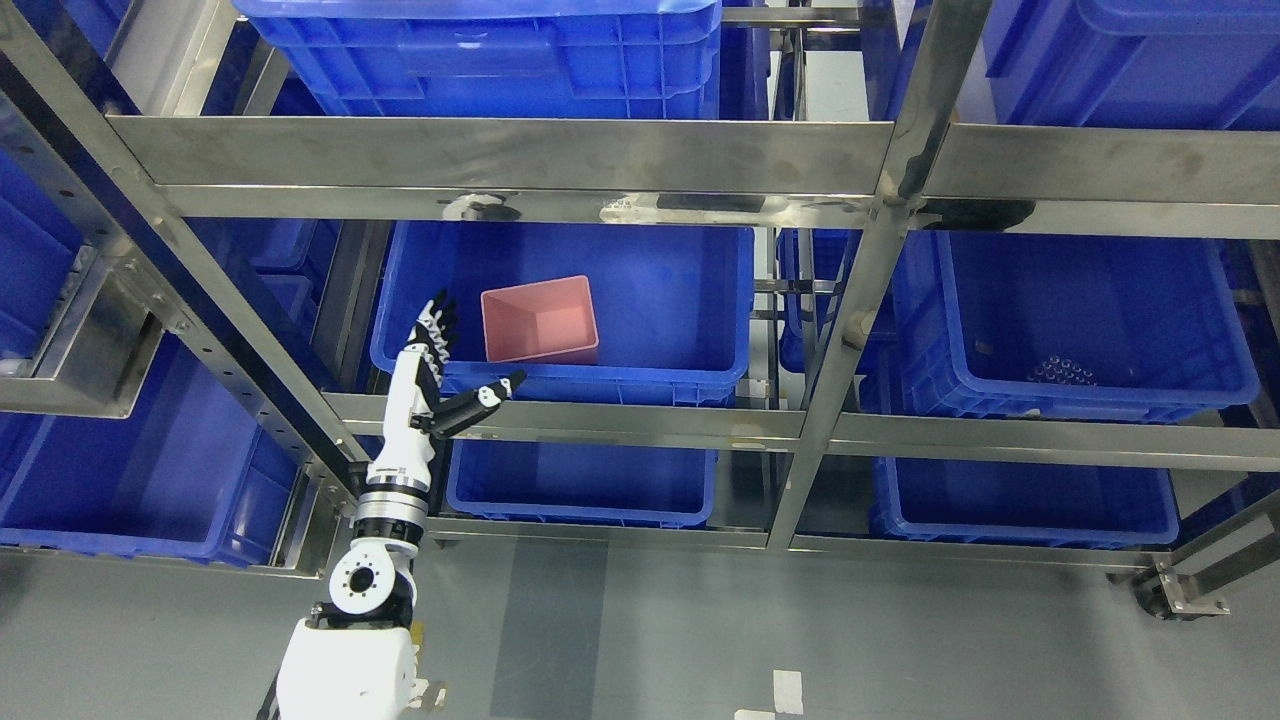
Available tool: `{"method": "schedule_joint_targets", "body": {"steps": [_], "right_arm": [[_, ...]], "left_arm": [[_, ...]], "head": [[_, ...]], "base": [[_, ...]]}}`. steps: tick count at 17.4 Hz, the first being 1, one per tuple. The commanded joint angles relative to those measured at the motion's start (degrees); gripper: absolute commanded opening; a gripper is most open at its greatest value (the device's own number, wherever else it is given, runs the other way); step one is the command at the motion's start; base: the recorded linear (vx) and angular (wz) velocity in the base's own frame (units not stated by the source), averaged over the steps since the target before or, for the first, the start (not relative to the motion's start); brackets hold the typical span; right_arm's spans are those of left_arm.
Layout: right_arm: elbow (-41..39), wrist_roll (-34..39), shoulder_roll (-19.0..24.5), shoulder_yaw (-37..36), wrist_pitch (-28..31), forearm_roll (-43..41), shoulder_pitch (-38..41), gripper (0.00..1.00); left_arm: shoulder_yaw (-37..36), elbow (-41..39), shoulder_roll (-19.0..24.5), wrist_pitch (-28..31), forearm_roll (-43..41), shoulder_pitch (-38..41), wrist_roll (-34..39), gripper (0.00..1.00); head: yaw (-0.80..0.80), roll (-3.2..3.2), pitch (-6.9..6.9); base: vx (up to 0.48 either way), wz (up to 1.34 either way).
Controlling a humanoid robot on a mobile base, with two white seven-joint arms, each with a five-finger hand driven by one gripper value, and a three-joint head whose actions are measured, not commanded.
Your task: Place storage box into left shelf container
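Observation:
A pink storage box (540, 319) sits open side up inside the blue container (700, 300) on the left part of the middle shelf. My left hand (462, 362) is raised at the container's front left corner, just left of the pink box and apart from it. Its fingers (437, 322) are spread and its thumb points right; it holds nothing. My right arm is out of view.
A steel shelf frame (520, 155) with crossbars and an upright post (850, 330) stands around the containers. More blue containers sit at the right (1090, 400), above (480, 50), below (580, 485) and at the far left (130, 480). Grey floor (800, 630) lies in front.

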Motion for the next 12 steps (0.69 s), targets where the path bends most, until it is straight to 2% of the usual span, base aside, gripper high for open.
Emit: {"method": "schedule_joint_targets", "body": {"steps": [1, 12], "right_arm": [[-1.0, -0.1, -1.0, 0.0, 0.0, -0.2, 0.4, 1.0], [-1.0, -0.1, -1.0, 0.0, 0.0, -0.2, 0.4, 1.0]], "left_arm": [[-9.5, -26.0, 0.9, 2.2, 2.3, 4.3, 0.2, 1.0], [-8.3, -26.0, 0.9, 2.1, 2.3, 8.2, -0.3, 1.0]], "head": [[0.0, 0.0, 0.0], [0.0, 0.0, 0.0]], "base": [[0.0, 0.0], [0.0, 0.0]]}}
